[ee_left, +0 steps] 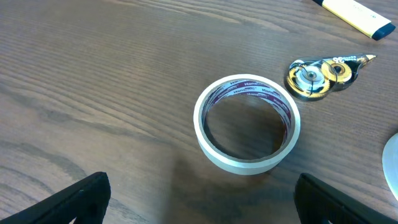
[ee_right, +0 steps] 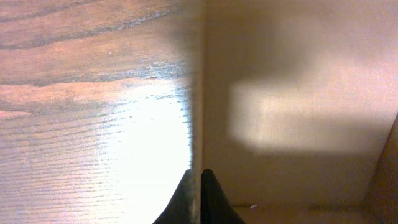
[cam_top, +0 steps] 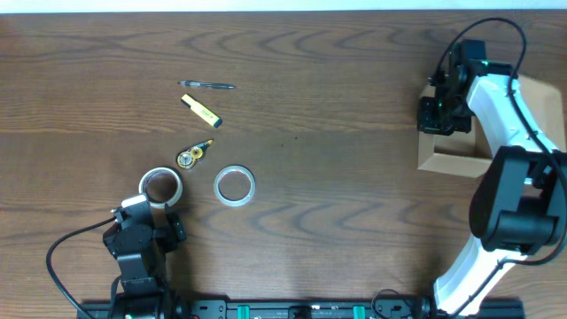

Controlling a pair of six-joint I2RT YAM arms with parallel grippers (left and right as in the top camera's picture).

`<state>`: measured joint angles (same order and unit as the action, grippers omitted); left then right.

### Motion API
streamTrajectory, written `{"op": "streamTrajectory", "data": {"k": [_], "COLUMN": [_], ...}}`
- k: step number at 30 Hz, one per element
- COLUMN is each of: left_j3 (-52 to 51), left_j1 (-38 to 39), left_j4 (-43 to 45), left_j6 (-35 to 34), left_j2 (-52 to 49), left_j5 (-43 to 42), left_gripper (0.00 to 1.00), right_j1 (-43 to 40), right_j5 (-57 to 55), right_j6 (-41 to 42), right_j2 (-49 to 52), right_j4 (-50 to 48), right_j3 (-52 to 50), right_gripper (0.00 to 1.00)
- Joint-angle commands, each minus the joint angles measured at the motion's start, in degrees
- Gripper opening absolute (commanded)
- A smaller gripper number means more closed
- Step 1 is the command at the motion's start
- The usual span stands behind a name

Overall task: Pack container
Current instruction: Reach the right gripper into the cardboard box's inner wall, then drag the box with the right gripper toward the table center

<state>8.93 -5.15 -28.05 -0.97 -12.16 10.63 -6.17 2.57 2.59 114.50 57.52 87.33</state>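
The container (cam_top: pixel 450 160) is a tan cardboard box at the table's right side, partly covered by the right arm. My right gripper (cam_top: pixel 440 113) is at its left wall. In the right wrist view that gripper (ee_right: pixel 199 186) is shut on the thin upright edge of the container wall (ee_right: pixel 198 112), with the box's inside (ee_right: pixel 292 112) to the right. My left gripper (cam_top: pixel 146 217) stands open near the front left, just short of a white tape roll (cam_top: pixel 161 185). The left wrist view shows that tape roll (ee_left: pixel 245 163) ahead of the wide-apart fingers (ee_left: pixel 74 199), nothing between them.
A second pale tape ring (cam_top: pixel 235 185) lies right of the first. A correction tape dispenser (cam_top: pixel 193 154), a yellow highlighter (cam_top: pixel 201 110) and a pen (cam_top: pixel 205 85) lie further back on the left. The dispenser (ee_left: pixel 323 71) and highlighter (ee_left: pixel 357 14) also show past the roll.
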Motion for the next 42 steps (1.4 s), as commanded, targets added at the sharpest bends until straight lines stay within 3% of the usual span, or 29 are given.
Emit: {"op": "streamTrajectory", "data": {"k": [1, 9, 20, 27, 34, 42], "left_j3": [-1.07, -1.07, -1.07, -1.07, -1.07, -1.07], "left_j1": [0.02, 0.02, 0.02, 0.02, 0.02, 0.02], "left_j4": [0.0, 0.0, 0.02, 0.0, 0.0, 0.0], "left_j6": [0.98, 0.98, 0.98, 0.98, 0.98, 0.98], "left_j2": [0.44, 0.44, 0.44, 0.44, 0.44, 0.44], "left_j5": [-0.15, -0.15, -0.15, -0.15, -0.15, -0.15], "left_gripper": [0.95, 0.96, 0.95, 0.96, 0.95, 0.95], "right_j1": [0.96, 9.03, 31.58, 41.59, 45.66, 44.96], "right_j5": [0.28, 0.31, 0.22, -2.58, -2.54, -2.05], "right_j6": [-1.05, -10.6, -27.12, -30.01, -45.66, -52.46], "right_j2": [0.15, -0.17, -0.17, -0.17, -0.17, -0.15], "right_j4": [0.13, 3.02, 3.78, 4.15, 5.25, 6.43], "right_j3": [0.92, 4.72, 6.47, 6.47, 6.4, 6.25], "right_gripper": [0.01, 0.01, 0.01, 0.01, 0.01, 0.01]}}
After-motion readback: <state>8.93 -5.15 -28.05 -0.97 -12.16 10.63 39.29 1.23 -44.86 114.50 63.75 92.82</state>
